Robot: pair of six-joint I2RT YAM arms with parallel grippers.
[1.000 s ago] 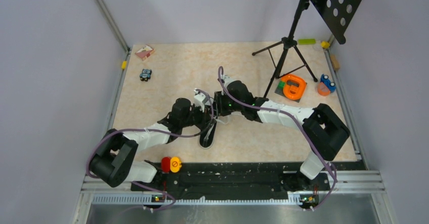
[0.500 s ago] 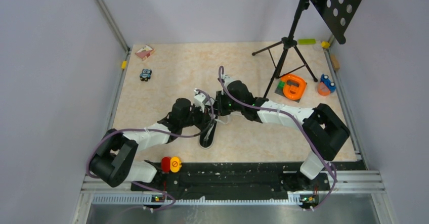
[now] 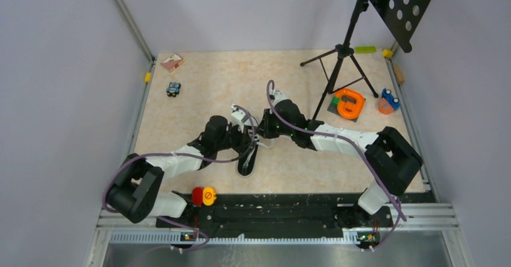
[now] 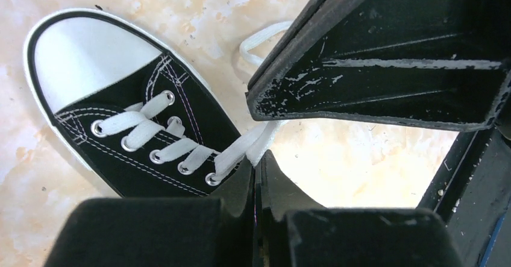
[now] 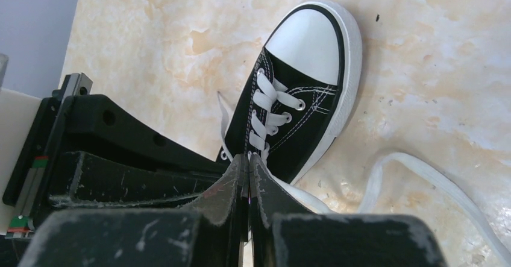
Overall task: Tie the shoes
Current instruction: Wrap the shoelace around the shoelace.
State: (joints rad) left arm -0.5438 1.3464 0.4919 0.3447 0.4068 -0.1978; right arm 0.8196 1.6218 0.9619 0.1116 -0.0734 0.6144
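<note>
The black sneaker (image 3: 246, 162) lies mid-table with its white toe cap toward the far edge. It shows in the left wrist view (image 4: 138, 128) and in the right wrist view (image 5: 301, 92). My left gripper (image 3: 252, 137) (image 4: 258, 156) is shut on a white lace (image 4: 244, 149) coming from the top eyelets. My right gripper (image 3: 261, 132) (image 5: 248, 157) is shut at the top of the lacing, with a white lace pinched at its tips. A long loose lace (image 5: 422, 173) trails over the table to the right. The two grippers are close together above the shoe's opening.
A black tripod (image 3: 337, 68) stands at the back right with a perforated plate (image 3: 404, 2) on top. An orange object (image 3: 349, 103) and a blue-orange toy (image 3: 388, 100) lie near it. A small toy car (image 3: 173, 88) and a pink box (image 3: 172, 61) lie at the back left.
My right arm has shifted a little to the right and its gripper has drawn slightly away from the left one. The left arm and the shoe have hardly moved.
</note>
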